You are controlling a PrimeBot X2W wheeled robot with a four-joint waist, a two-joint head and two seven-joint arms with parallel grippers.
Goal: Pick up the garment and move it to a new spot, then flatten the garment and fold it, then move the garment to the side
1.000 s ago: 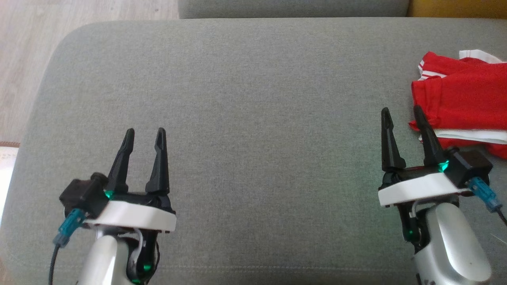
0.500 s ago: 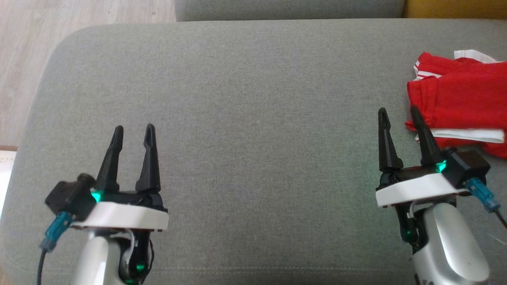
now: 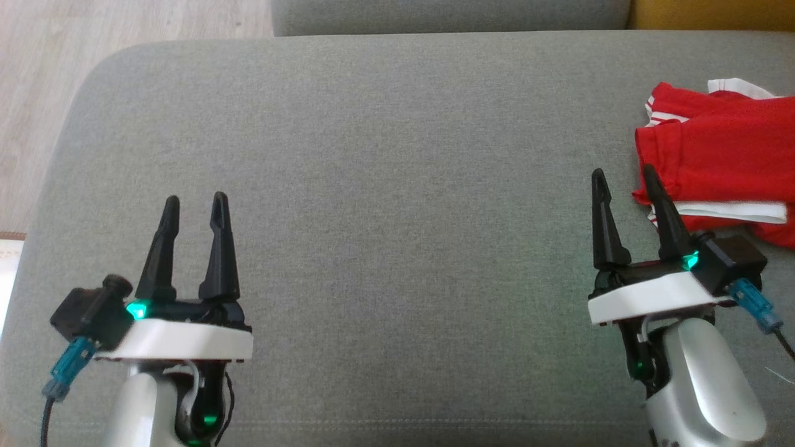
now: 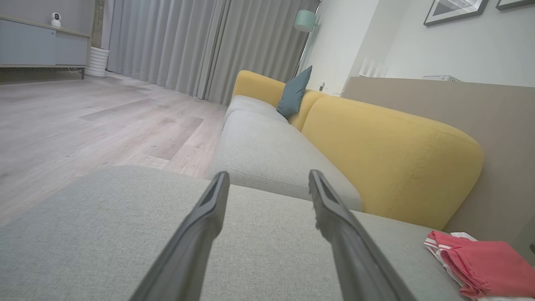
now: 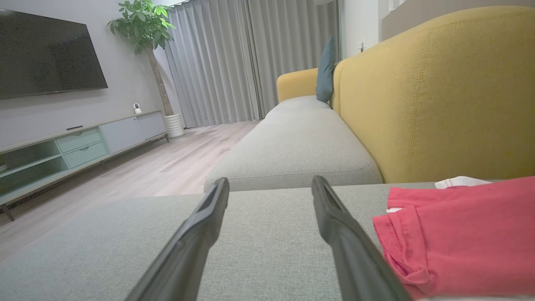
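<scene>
The red, white-trimmed garment (image 3: pixel 714 155) lies folded at the right end of the grey sofa seat (image 3: pixel 397 155), just beside the right hand (image 3: pixel 624 172). That hand's outer finger overlaps the cloth's near corner, but I cannot tell if they touch. The hand stands wide, holding nothing. The left hand (image 3: pixel 194 200), also wide and empty, hovers well apart across the seat. A yellow backrest (image 5: pixel 418 83) rises behind the garment.
</scene>
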